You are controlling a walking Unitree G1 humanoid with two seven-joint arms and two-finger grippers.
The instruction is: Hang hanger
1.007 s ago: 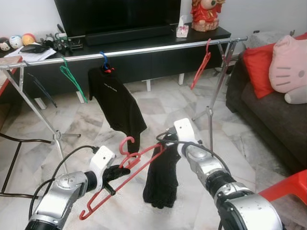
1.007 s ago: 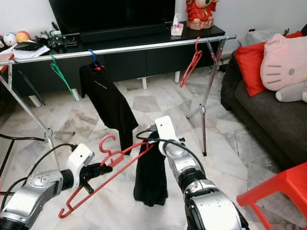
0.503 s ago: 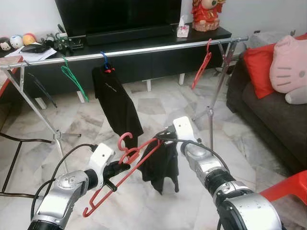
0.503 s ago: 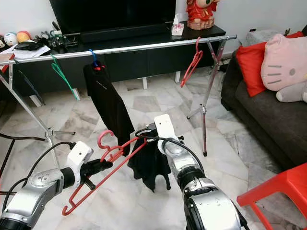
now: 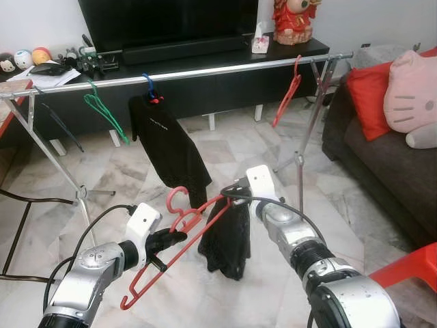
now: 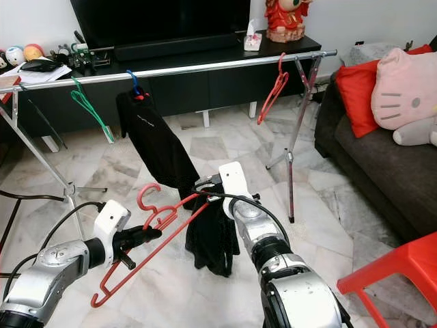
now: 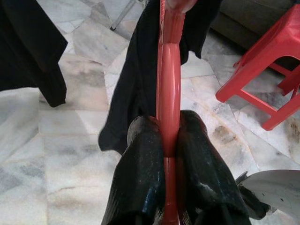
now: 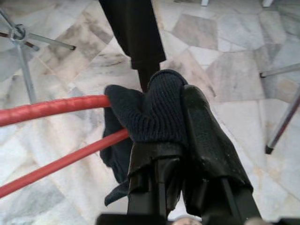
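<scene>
A red hanger [image 5: 179, 239] is held tilted in mid-air above the marble floor [image 5: 225, 147], its hook [image 5: 175, 199] raised and its lower end dropping toward 7 o'clock. The left claw [image 7: 169, 140] is clamped on the hanger's flat body, both black fingers [image 7: 140, 178] pressed against the red plastic. The right claw [image 8: 171, 117] is closed on a dark knitted garment [image 5: 227, 236] at the hanger's upper end, at about 1 o'clock from the left claw; the cloth is bunched between its fingers and hangs down in loose folds, clear of the floor.

Beyond both arms, at 12 o'clock, a metal clothes rail [image 5: 205, 70] is seen running across the room on crossed legs. On it are hung a green hanger [image 5: 102, 113] toward 10 o'clock, a black shirt [image 5: 167, 147] on a blue hanger [image 5: 147, 85] near the middle, and a second red hanger [image 5: 287, 99] toward 1 o'clock. Behind the rail stands a low black TV cabinet [image 5: 205, 82] with a television [image 5: 167, 24], a red figurine [image 5: 295, 20] and a tissue box [image 5: 259, 42] on top. A dark sofa [image 5: 382, 164] with a red cushion [image 5: 369, 96] and a pink plush cushion [image 5: 410, 96] is placed at 3 o'clock, and part of a red plastic stool [image 5: 410, 270] is seen at 4 o'clock.
</scene>
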